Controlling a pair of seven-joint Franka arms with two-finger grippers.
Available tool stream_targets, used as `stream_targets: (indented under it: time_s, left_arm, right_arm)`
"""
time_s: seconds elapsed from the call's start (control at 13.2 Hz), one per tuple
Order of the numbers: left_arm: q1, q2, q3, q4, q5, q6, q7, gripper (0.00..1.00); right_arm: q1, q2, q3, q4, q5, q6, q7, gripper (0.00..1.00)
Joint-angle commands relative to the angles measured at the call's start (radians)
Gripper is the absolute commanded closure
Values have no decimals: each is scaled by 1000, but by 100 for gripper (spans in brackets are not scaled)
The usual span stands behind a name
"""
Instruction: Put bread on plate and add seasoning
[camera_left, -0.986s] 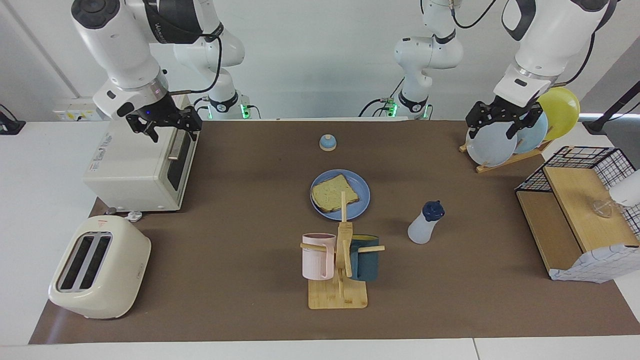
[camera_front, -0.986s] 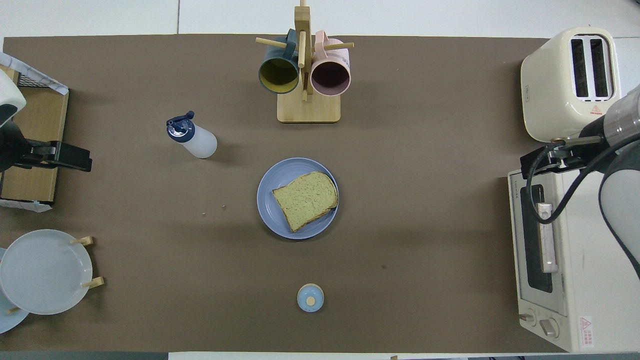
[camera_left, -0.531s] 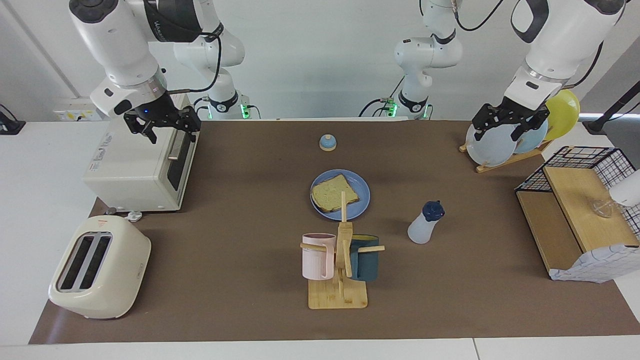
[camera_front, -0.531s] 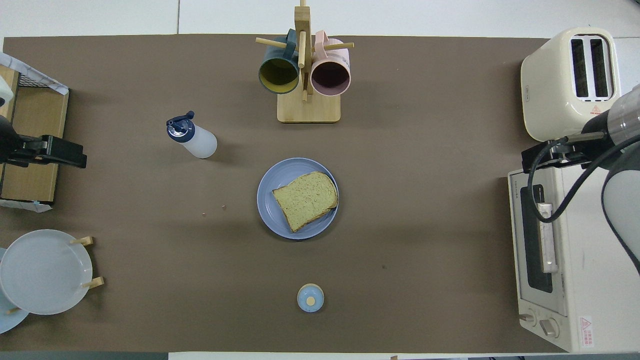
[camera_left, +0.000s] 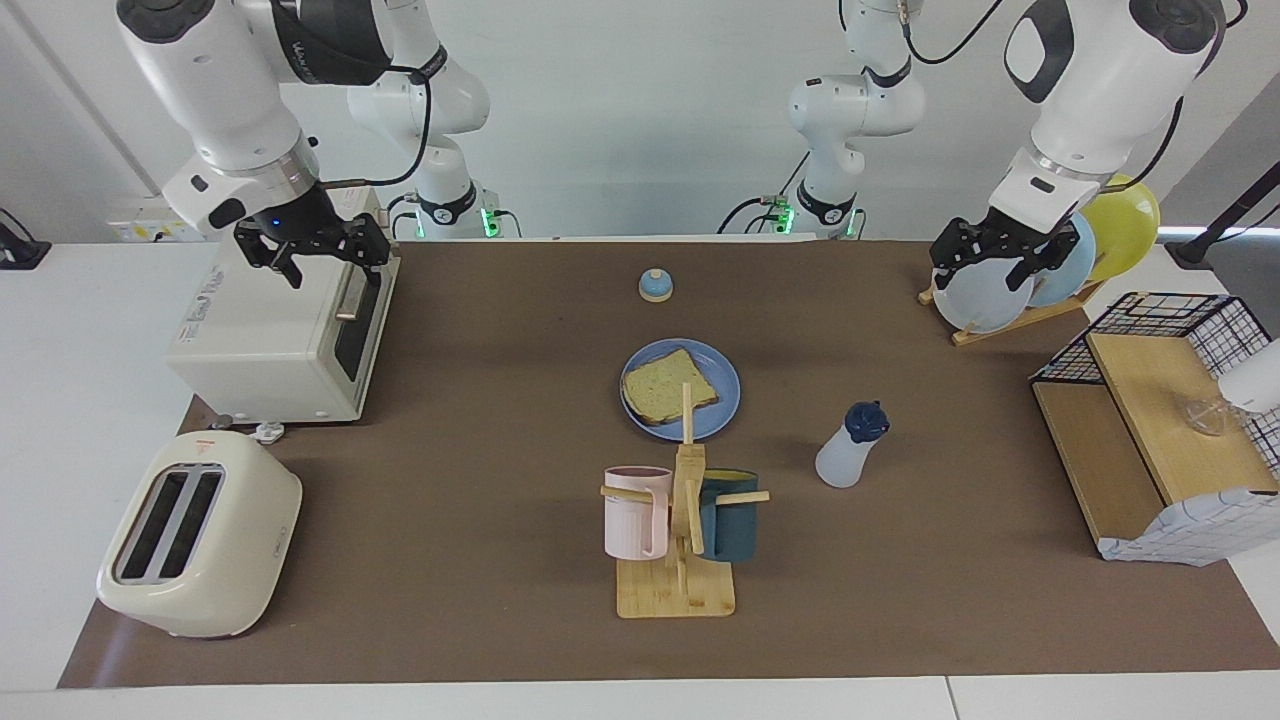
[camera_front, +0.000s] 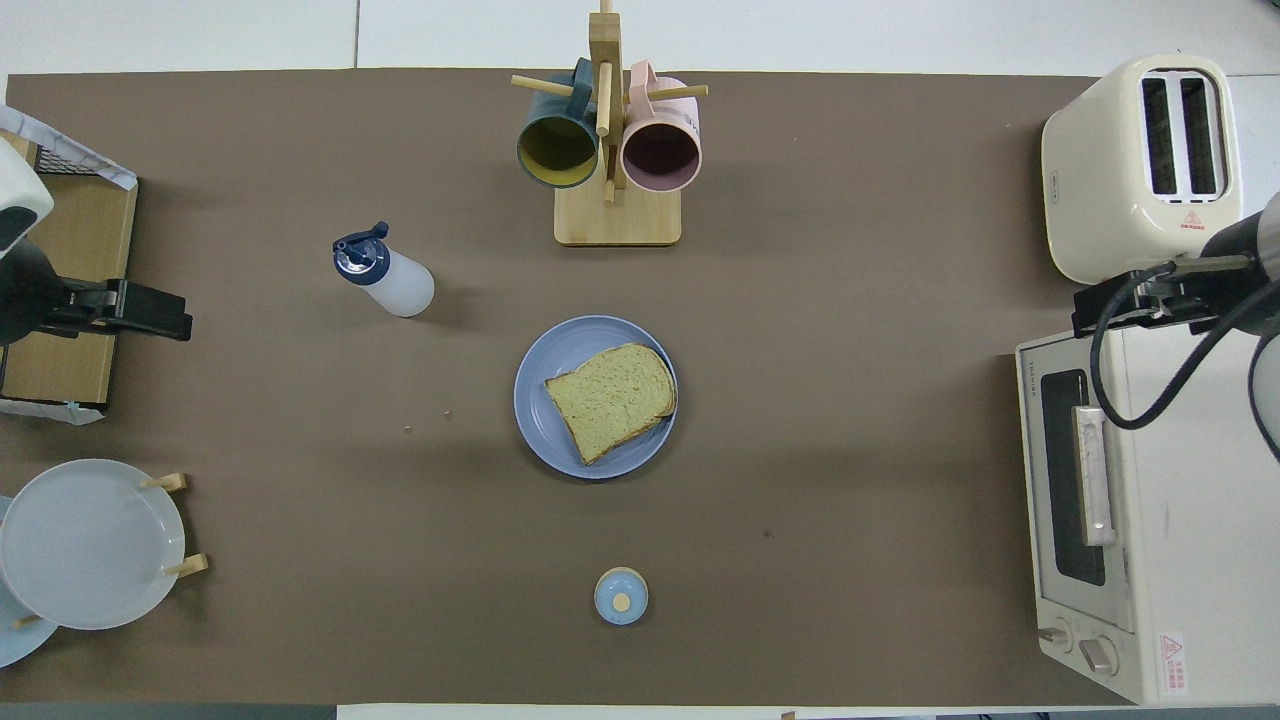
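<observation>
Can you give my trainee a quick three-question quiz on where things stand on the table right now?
1. True or false: the bread already lies on the plate.
2. Which arm's end of the table is the seasoning bottle toward, counted from the plate?
A. the left arm's
B. the right arm's
3. Fill in: the right gripper hangs open and empty over the ____.

Key
1. True.
2. A. It stands upright, capped, apart from the plate; the left gripper, open and empty, is near the wooden crate.
3. Toaster oven.
</observation>
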Motion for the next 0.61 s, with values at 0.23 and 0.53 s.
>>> stream_targets:
  time_s: [0.23,0.53]
  left_arm:
    - [-1,10,5,44,-24,-44,14,0]
    - [1,8,3,42,-24,-44,14,0]
  right_arm:
    - [-31,-5,8,-3,19,10,-23,0]
    - [-28,-5,10,-3,16,13,-28,0]
